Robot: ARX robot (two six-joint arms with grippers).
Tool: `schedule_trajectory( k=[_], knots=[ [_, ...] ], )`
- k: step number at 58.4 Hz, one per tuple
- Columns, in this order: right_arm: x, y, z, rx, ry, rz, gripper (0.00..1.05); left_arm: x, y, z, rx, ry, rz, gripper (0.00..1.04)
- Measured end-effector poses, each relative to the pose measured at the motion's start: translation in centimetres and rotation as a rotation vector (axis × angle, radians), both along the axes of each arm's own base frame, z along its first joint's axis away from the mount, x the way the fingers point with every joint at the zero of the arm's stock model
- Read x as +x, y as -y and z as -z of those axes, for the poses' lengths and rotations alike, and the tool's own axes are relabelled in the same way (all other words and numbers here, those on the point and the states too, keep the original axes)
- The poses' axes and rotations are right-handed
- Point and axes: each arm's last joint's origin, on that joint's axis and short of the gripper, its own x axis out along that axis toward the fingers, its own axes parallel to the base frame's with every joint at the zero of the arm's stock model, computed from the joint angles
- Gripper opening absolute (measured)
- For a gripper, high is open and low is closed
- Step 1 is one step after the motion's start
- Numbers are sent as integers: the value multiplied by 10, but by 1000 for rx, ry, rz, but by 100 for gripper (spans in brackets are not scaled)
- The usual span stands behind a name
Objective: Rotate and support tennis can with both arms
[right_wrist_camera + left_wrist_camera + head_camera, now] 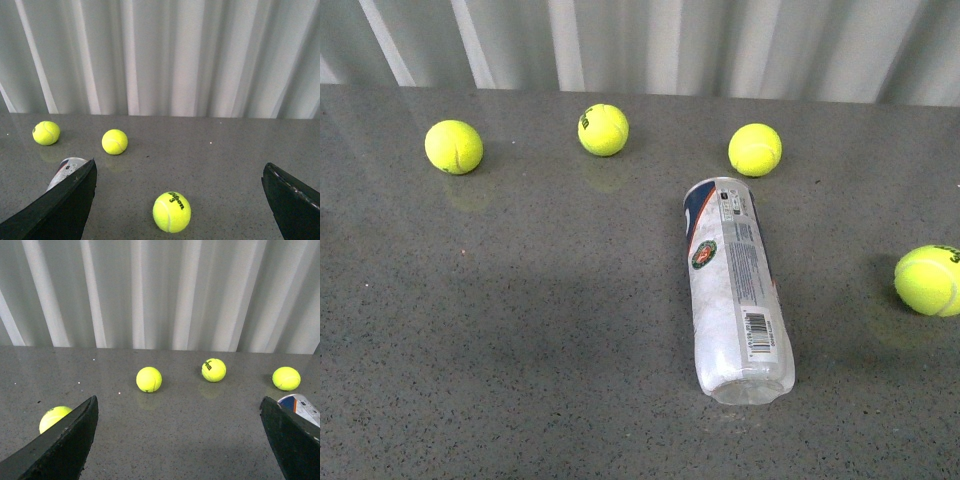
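The tennis can (pixel 735 288) lies on its side on the grey table, right of centre, its label and barcode facing up and one end towards me. Neither arm appears in the front view. In the left wrist view my left gripper (pixel 179 440) is open over bare table, and one end of the tennis can (pixel 301 409) peeks past one finger. In the right wrist view my right gripper (pixel 179 200) is open too, with a yellow-green ball (pixel 171 211) on the table between its fingers. One end of the tennis can (pixel 66 169) shows behind a finger (pixel 60 210).
Three tennis balls (pixel 454 147) (pixel 603 130) (pixel 755 150) sit in a row along the back of the table (pixel 520 330), before a corrugated grey wall. Another ball (pixel 928 280) rests at the right edge, level with the can.
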Motion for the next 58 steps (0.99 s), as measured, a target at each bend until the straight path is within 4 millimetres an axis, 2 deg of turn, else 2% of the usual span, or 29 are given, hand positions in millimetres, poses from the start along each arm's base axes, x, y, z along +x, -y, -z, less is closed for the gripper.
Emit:
schedule_trajectory(
  k=[49, 55, 58],
  knots=[
    [0, 0, 0, 0, 0, 0, 98, 0, 0, 0, 0, 0, 0, 98],
    [3, 1, -11, -34, -270, 230, 98, 0, 0, 0, 0, -1, -2, 98],
    [12, 4, -27, -46, -281, 268, 98, 0, 0, 0, 0, -1, 0, 98]
  ],
)
